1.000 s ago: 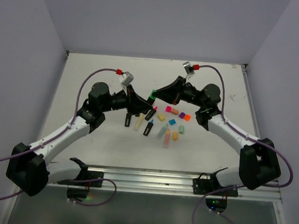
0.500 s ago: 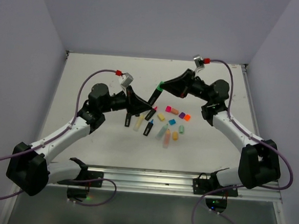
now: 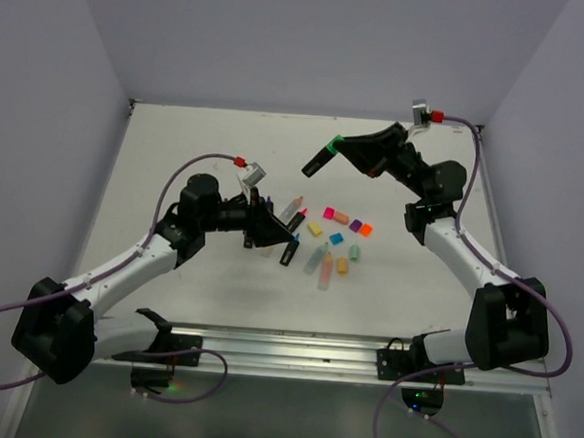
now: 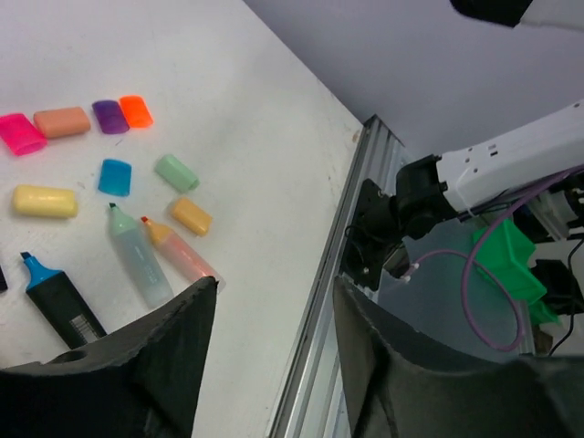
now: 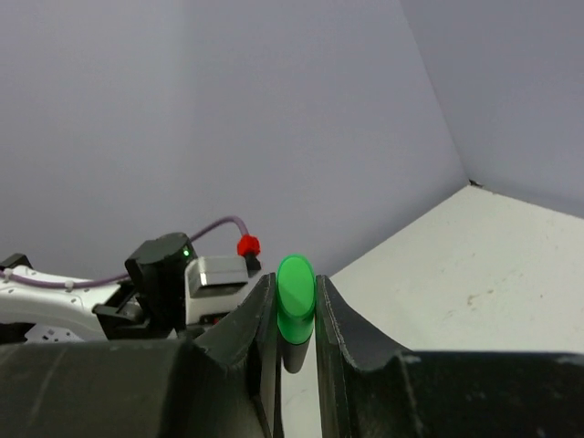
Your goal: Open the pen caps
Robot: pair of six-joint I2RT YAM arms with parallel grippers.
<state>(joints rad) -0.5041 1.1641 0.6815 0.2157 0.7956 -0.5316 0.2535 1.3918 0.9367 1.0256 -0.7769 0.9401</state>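
Though half-hidden, pen (image 5: 295,294) between right fingers (image 5: 351,339)

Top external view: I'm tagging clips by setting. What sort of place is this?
Probably a lab robot cell: white table enclosed by plain walls, left arm and right arm bolted to a rail.

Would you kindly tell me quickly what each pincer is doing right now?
Left pincer: open, holding nothing.
Right pincer: closed on the green-ended pen.
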